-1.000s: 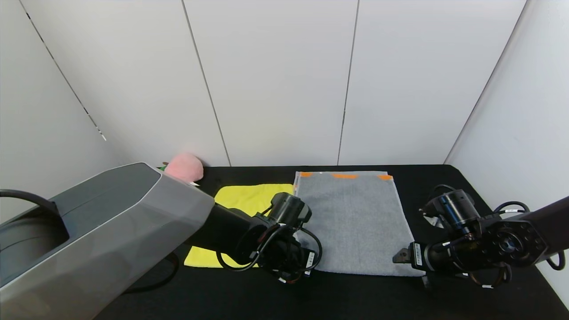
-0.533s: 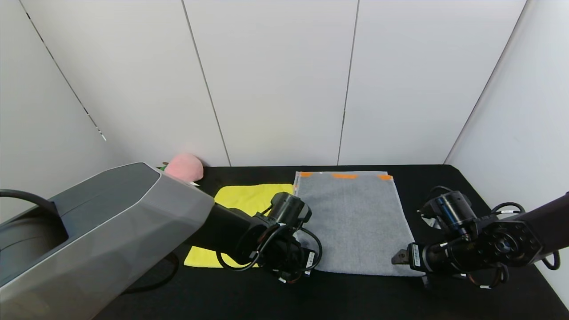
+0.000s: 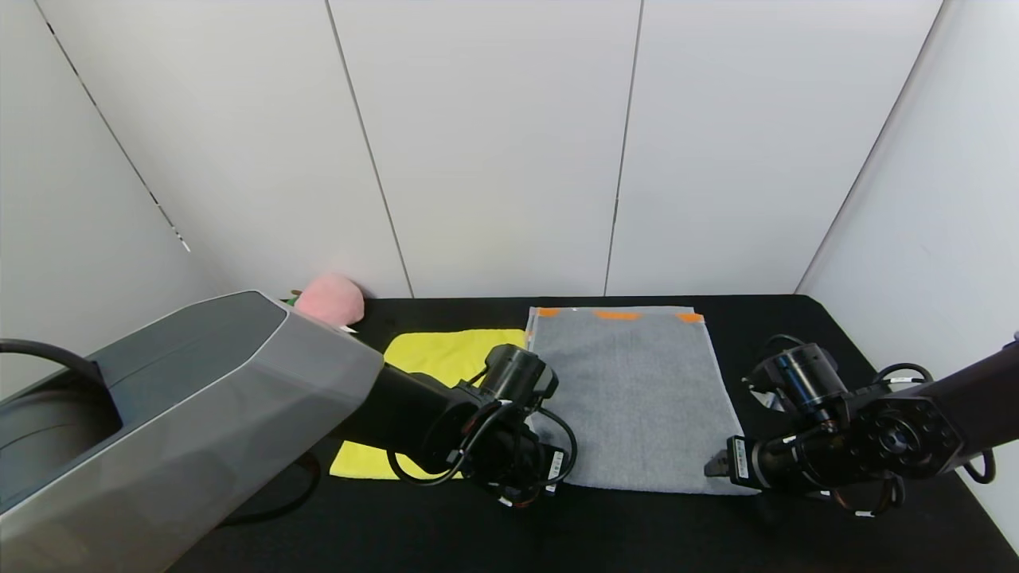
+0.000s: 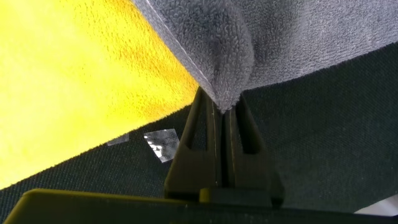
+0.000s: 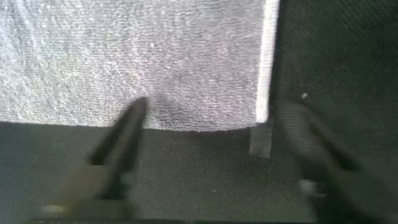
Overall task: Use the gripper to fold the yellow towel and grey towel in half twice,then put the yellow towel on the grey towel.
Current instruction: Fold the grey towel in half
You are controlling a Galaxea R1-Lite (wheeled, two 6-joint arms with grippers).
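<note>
The left gripper [image 4: 222, 109] pinches the grey towel [image 3: 633, 390] at its near left corner. The right gripper [image 5: 211, 134], wide apart, should close on the near right corner.

My left gripper [image 4: 222, 109] is pinched tight, low at centre — my right gripper [image 5: 211, 134] spread wide, low.

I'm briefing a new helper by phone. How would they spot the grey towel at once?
On the black table, the grey towel lies flat in the middle, between the left gripper and the right gripper. Unlike the smaller yellow towel beside it, it has orange marks along its far edge.
</note>
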